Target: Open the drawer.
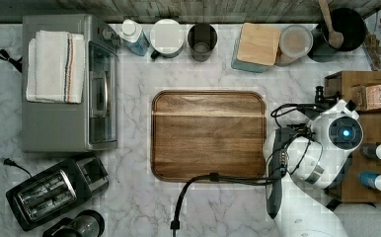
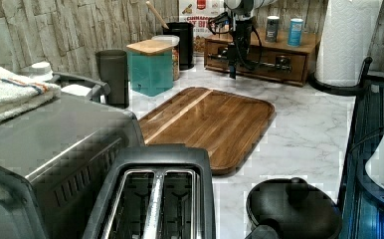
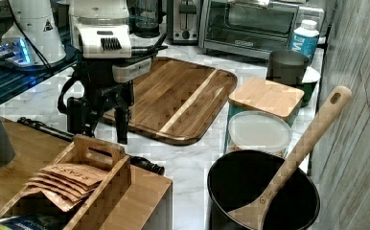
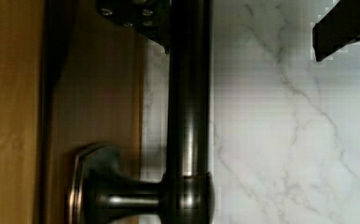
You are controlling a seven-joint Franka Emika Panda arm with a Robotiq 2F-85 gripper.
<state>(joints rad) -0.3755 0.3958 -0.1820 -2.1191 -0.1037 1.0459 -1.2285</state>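
Marble covers the bench (image 1: 218, 207), and the wooden box unit (image 2: 299, 52) sits against the stone wall, at the top view's right edge. Its drawer (image 2: 259, 62) faces out over the bench, the long black bar handle (image 4: 187, 107) running across the front on a rounded post. The drawer is shut. The arm (image 1: 326, 143) reaches down in front of the unit with the gripper (image 3: 105, 122) pointing straight at the bench. Its fingers (image 3: 122, 125) are spread wide and straddle the handle: in the wrist view one dark finger sits between the bar and the drawer front, the other stands well off over bare marble, so nothing is clamped. Two cans (image 2: 295, 31) stand on top of the unit, and a small wooden caddy (image 3: 85, 182) of paper packets sits at its near corner in the right view. A dark cutting board (image 1: 208, 136) lies flat mid-bench, with a toaster oven (image 1: 70, 84) beyond it.
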